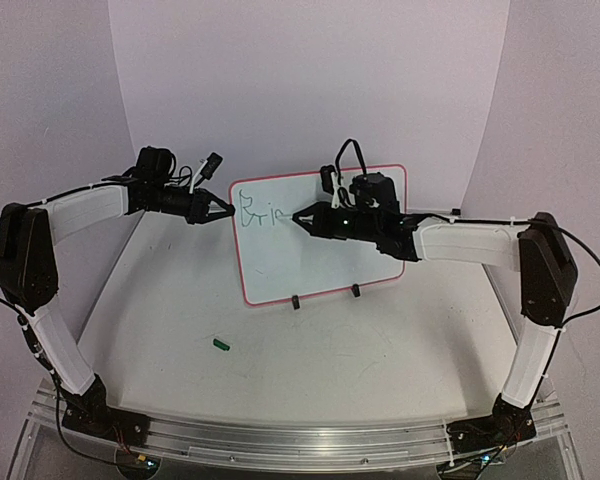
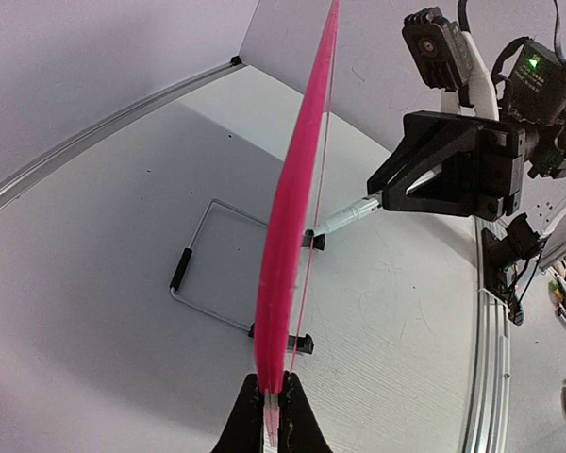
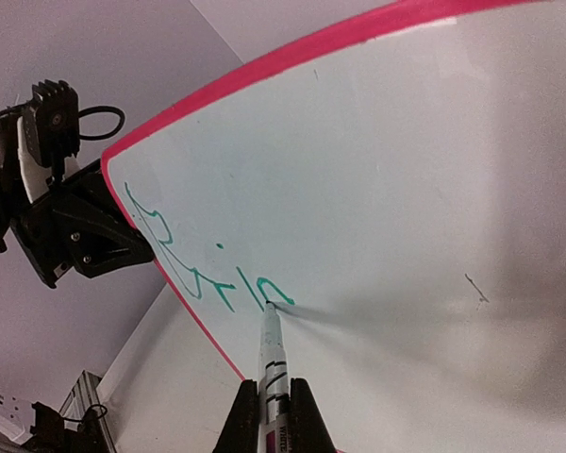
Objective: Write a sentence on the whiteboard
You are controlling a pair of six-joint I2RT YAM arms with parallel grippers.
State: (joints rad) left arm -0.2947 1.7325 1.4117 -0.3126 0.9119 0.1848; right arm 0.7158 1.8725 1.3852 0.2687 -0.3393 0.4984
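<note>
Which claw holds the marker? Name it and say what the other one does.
The right claw: it is shut on the marker, whose tip touches the whiteboard just after the written letters. The left claw only clamps that board's edge.

A white bench (image 1: 380, 350) stands inside a pale lilac enclosure, where a flat back wall (image 1: 310, 80) meets angled side walls (image 1: 40, 100). A silver metal rail (image 1: 280, 440) runs along the bench's near edge. The light is soft and even, with faint shadows.
</note>
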